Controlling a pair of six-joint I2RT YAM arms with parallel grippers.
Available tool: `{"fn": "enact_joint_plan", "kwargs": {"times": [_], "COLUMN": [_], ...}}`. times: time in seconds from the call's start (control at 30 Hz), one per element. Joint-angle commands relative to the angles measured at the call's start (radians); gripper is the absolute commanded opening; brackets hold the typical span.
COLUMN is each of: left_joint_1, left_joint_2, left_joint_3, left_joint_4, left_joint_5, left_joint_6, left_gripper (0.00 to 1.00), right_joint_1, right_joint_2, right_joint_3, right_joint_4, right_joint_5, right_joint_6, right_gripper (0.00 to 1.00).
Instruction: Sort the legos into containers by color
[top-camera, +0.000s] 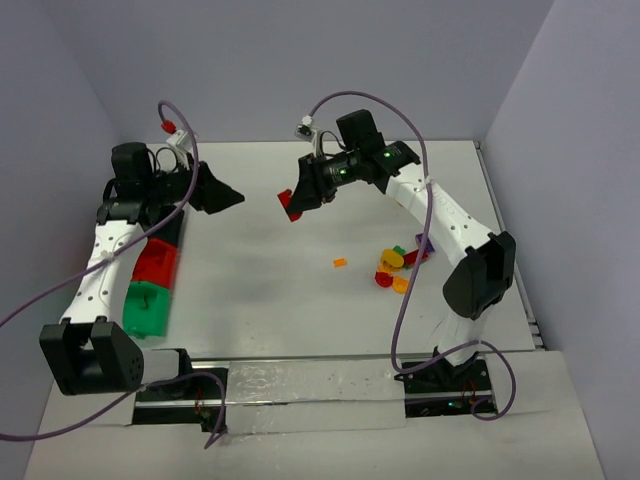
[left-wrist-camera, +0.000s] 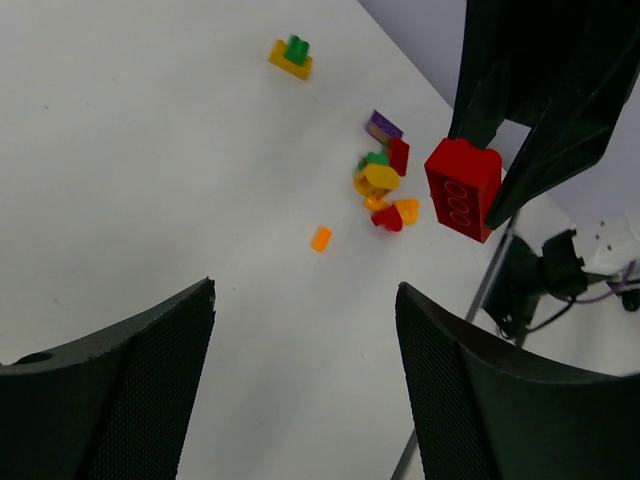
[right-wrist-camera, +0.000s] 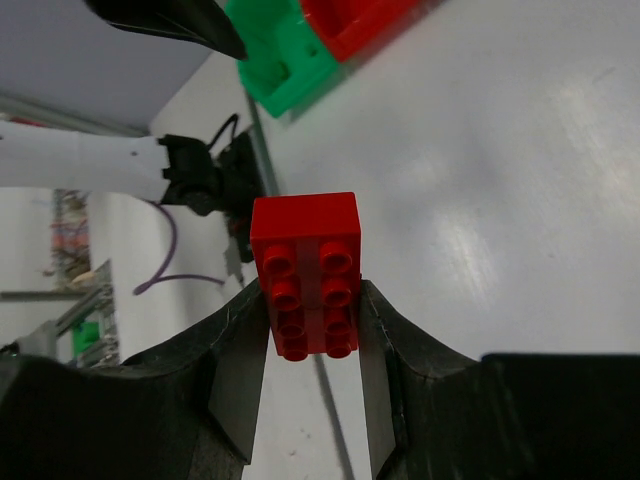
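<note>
Red brick clamped in mid-air

White table is lying bare between the arms. The brick is hanging above its far middle, two rows of round studs showing, with the right gripper squeezing its long sides. The left gripper is standing spread apart and empty, facing it. A green bin and a red bin are lining the left edge, and the left arm is covering whatever lies beyond them. Loose pieces are heaping beside the right arm, with an orange piece lying apart.

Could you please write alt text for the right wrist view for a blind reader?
The right gripper holds a red lego brick between its fingers, studs facing the camera, above the white table. A green container and a red container sit beyond.
</note>
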Motion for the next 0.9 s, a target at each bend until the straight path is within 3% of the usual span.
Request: {"fn": "enact_joint_plan", "kwargs": {"times": [0.0, 0.23, 0.43, 0.87], "left_joint_1": [-0.042, -0.091, -0.138, -0.187], "left_joint_2": [-0.038, -0.064, -0.085, -0.082], "left_joint_3": [-0.016, -0.064, -0.146, -0.162], "left_joint_4": [0.098, 0.155, 0.322, 0.420], "left_joint_5": [0.108, 0.090, 0.158, 0.264], "left_joint_6": [-0.002, -0.160, -0.349, -0.425], "left_gripper": [0.79, 0.79, 0.80, 0.78], "right_joint_1": [0.024, 0.063, 0.086, 0.112], "right_joint_2": [0.022, -0.023, -0.015, -0.010], "right_joint_3": [0.009, -0.062, -0.033, -0.009], "right_joint_4": [0.079, 0.106, 0.081, 0.052], "right_joint_5": [-0.164, -0.073, -0.155, -0.219], "right_joint_6": [0.094, 0.043, 0.009, -0.020], "right_gripper": [0.00, 0.00, 0.00, 0.00]}}
